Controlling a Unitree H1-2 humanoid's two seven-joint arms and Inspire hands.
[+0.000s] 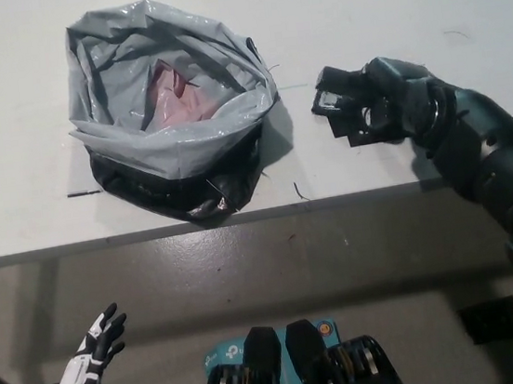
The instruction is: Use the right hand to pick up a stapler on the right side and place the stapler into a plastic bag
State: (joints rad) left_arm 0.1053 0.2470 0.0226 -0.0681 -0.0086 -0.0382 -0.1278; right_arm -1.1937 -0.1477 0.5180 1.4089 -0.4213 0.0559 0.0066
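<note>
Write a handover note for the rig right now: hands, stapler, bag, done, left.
Right hand: over the table, right of the plastic bag; black on black, grip and stapler unclear.
Left hand: open, idle at lower left.
Plastic bag: mouth open, something pink inside; no stapler seen in it.
Left: confirm grasp, carry stapler to the bag, release.

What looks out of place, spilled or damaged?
Nothing spilled or damaged. The plastic bag stands crumpled but open by the front edge of the table, something pink inside. Right hand lies beside it, its grip unclear. Left hand rests low.
</note>
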